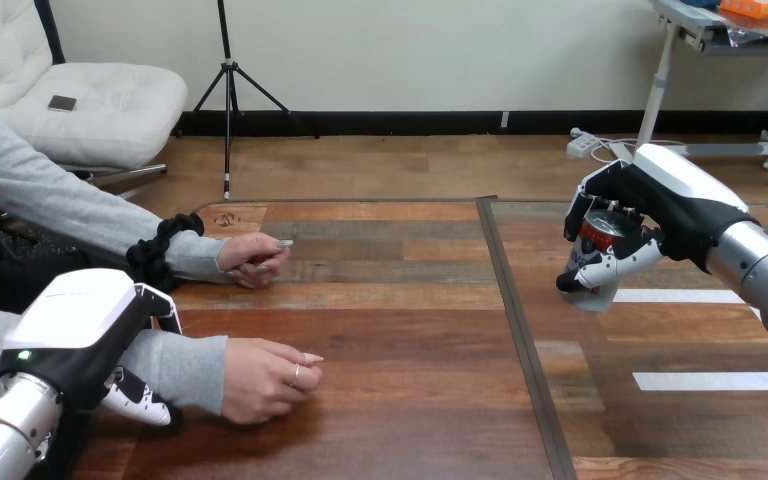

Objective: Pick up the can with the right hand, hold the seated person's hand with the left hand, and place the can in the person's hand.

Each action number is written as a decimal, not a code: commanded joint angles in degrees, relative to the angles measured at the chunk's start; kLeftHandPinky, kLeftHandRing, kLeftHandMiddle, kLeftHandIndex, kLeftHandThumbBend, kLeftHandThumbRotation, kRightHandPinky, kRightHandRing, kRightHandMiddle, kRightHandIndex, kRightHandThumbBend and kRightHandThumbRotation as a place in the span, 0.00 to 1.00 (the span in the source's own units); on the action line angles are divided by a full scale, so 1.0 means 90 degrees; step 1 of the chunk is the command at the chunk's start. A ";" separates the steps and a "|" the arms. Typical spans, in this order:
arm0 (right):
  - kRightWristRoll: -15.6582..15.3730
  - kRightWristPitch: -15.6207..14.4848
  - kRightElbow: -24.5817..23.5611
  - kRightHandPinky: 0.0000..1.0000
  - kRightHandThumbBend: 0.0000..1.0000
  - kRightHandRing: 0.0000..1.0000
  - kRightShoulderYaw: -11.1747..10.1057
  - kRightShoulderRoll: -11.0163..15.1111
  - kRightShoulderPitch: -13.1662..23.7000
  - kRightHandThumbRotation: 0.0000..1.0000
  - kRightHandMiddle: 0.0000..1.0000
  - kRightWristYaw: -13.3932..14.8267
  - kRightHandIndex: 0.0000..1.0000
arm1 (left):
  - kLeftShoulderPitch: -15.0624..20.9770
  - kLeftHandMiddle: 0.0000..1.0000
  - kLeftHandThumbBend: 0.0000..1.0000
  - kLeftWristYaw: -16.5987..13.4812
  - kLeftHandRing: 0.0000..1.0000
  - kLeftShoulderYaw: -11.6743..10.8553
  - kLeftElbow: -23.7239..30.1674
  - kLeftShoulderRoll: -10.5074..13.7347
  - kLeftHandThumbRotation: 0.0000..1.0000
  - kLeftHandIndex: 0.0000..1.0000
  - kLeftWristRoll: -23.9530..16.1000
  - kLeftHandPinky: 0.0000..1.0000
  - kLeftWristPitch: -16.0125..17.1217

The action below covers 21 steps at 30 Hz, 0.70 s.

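Fingers [600, 262] of the right hand [665, 200] are curled round the can [600, 232], as seen in the head view. The can is held tilted over the right half of the bench [410, 330], its top turned towards the palm. It is well apart from the person, who sits at the view's left. The person's nearer hand [265, 378] rests palm down on the bench, loosely curled. The person's farther hand [255, 258] also lies on the bench, beyond the nearer one. The left hand [80, 320] sits over the forearm behind the nearer hand. Whether it grips that forearm cannot be told.
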<state>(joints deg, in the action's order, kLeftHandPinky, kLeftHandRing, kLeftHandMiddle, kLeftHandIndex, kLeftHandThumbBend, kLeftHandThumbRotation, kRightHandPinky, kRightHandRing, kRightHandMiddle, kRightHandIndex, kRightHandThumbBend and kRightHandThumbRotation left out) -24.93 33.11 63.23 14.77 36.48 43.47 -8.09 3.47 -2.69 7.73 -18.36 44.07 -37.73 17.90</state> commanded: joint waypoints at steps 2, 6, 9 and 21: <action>0.0036 0.0017 -0.0181 0.34 0.75 0.38 -0.0144 0.0185 0.0306 0.00 0.42 0.0097 0.43 | 0.0320 0.35 0.91 -0.0113 0.26 -0.0331 0.0654 0.0038 0.00 0.43 0.0147 0.20 0.0021; 0.0028 0.0008 -0.0186 0.33 0.75 0.38 -0.0140 0.0186 0.0305 0.00 0.42 0.0099 0.43 | 0.0295 0.33 0.91 -0.0152 0.25 -0.0372 0.0719 0.0013 0.00 0.43 0.0151 0.19 0.0003; 0.0031 0.0024 -0.0185 0.33 0.75 0.38 -0.0142 0.0186 0.0302 0.00 0.42 0.0104 0.43 | 0.0277 0.32 0.91 -0.0146 0.24 -0.0400 0.0781 -0.0002 0.00 0.43 0.0147 0.18 -0.0049; 0.0008 0.0023 -0.0236 0.33 0.75 0.37 -0.0131 0.0192 0.0285 0.00 0.41 0.0112 0.43 | 0.0231 0.28 0.88 -0.0072 0.20 -0.0522 0.0973 -0.0076 0.00 0.43 0.0379 0.14 -0.0135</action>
<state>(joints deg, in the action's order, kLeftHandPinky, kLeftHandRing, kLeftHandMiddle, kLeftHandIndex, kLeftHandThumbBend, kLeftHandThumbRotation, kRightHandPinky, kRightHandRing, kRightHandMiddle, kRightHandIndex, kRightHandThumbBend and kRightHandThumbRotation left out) -25.04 33.05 63.23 14.78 36.48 43.47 -8.09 2.74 -2.59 6.12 -14.26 43.87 -36.29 16.94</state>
